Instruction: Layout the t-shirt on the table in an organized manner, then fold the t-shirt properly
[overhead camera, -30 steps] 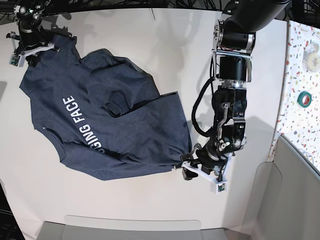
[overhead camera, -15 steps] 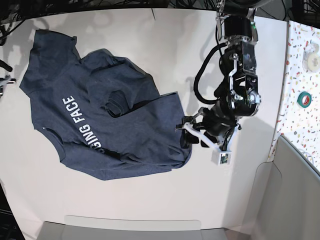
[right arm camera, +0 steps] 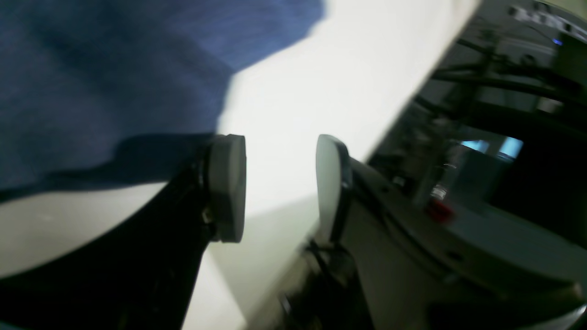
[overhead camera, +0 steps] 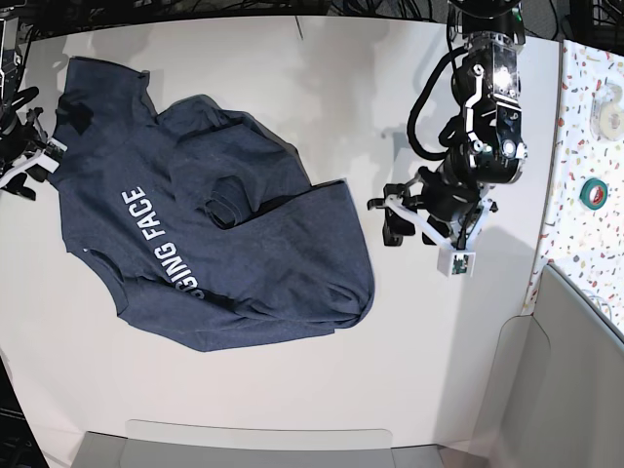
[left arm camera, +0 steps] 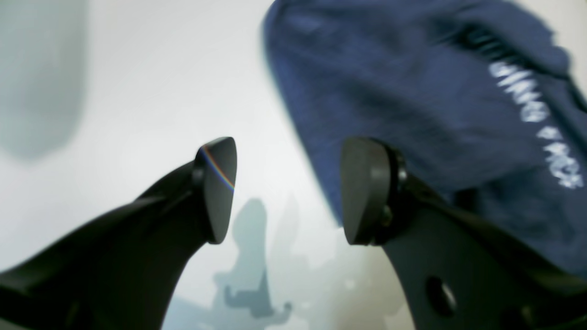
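Base view: t-shirt (overhead camera: 210,224) rumpled on table (overhead camera: 322,97), both grippers empty.

Bright overhead light washes the white counter (overhead camera: 292,97); both wrist views blur heavily, with soft shadows below.

Confetti-speckled white side surface (overhead camera: 585,146) runs along base view's right edge, w/ a green tape roll (overhead camera: 593,192) and a pale roll (overhead camera: 608,102) on it. Grey panel (overhead camera: 575,390) sits below; dark cables (overhead camera: 244,8) along the top.
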Action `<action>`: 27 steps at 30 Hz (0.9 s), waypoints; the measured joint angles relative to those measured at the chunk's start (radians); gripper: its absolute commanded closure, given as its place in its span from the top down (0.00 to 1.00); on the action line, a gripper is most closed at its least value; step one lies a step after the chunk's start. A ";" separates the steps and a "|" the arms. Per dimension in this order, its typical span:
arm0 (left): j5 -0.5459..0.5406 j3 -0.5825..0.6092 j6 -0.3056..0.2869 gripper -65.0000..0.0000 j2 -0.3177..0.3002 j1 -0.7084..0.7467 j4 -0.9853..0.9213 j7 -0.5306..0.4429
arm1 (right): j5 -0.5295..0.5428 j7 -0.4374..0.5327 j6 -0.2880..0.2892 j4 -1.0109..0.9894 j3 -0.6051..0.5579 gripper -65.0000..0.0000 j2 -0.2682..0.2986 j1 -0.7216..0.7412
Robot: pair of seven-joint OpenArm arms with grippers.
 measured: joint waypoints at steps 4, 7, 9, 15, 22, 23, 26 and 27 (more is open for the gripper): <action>-0.004 -0.001 0.000 0.54 0.002 0.033 0.001 -0.001 | 0.032 0.061 -0.028 -0.055 0.000 0.39 0.072 0.001; -0.001 -0.001 0.000 0.54 0.002 0.049 0.001 -0.001 | 0.084 0.084 -0.071 -0.095 0.001 0.41 0.135 -0.003; -0.001 -0.001 0.000 0.54 0.002 0.061 0.001 -0.001 | 0.085 0.082 -0.077 -0.141 0.002 0.45 0.164 -0.007; -0.003 0.002 0.000 0.54 0.003 0.069 0.001 -0.001 | 0.079 0.120 -0.078 -0.166 -0.008 0.55 0.164 -0.048; -0.003 0.002 0.000 0.54 0.006 0.069 0.001 -0.001 | 0.085 0.117 -0.144 -0.167 -0.146 0.62 0.117 -0.023; -0.003 0.002 0.000 0.54 0.004 0.069 0.001 -0.001 | 0.073 0.117 -0.156 -0.166 -0.164 0.62 0.119 -0.016; 0.000 0.002 0.000 0.54 0.003 0.070 0.001 -0.001 | -0.004 0.113 -0.203 -0.183 -0.203 0.62 0.097 0.024; -0.005 0.002 -0.001 0.54 0.006 0.069 0.001 -0.001 | -0.029 0.106 -0.219 -0.194 -0.211 0.62 0.079 0.043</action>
